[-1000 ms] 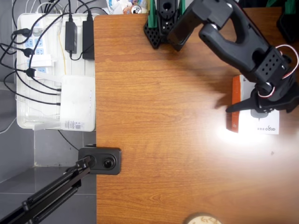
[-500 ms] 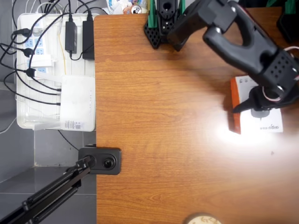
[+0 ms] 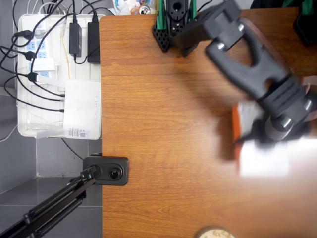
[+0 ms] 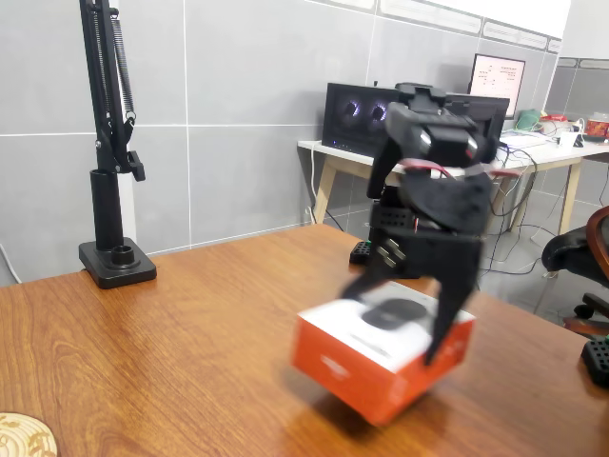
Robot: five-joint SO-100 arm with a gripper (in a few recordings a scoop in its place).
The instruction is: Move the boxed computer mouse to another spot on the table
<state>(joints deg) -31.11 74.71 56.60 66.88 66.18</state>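
The boxed computer mouse [image 3: 262, 161] is a white carton with an orange-red side, blurred by motion at the right of the table [image 3: 163, 124] in the overhead view. In the fixed view the box [image 4: 381, 357] hangs tilted just above the wood-grain tabletop [image 4: 171, 352], with a dark mouse printed on its top. My black gripper [image 4: 400, 319] straddles the carton from above, one finger on each side, shut on it. From overhead, the gripper [image 3: 270, 134] covers the upper part of the box.
A white tray of power strips and cables [image 3: 59, 74] sits off the table's left edge. A black camera clamp [image 3: 106, 170] grips that edge. The arm's base [image 3: 173, 25] stands at the back. A round coaster [image 3: 214, 232] lies at the front edge.
The gripper has closed on the box and lifted it off the table, carrying it down and slightly left in the overhead view. The box now appears larger and blurred.
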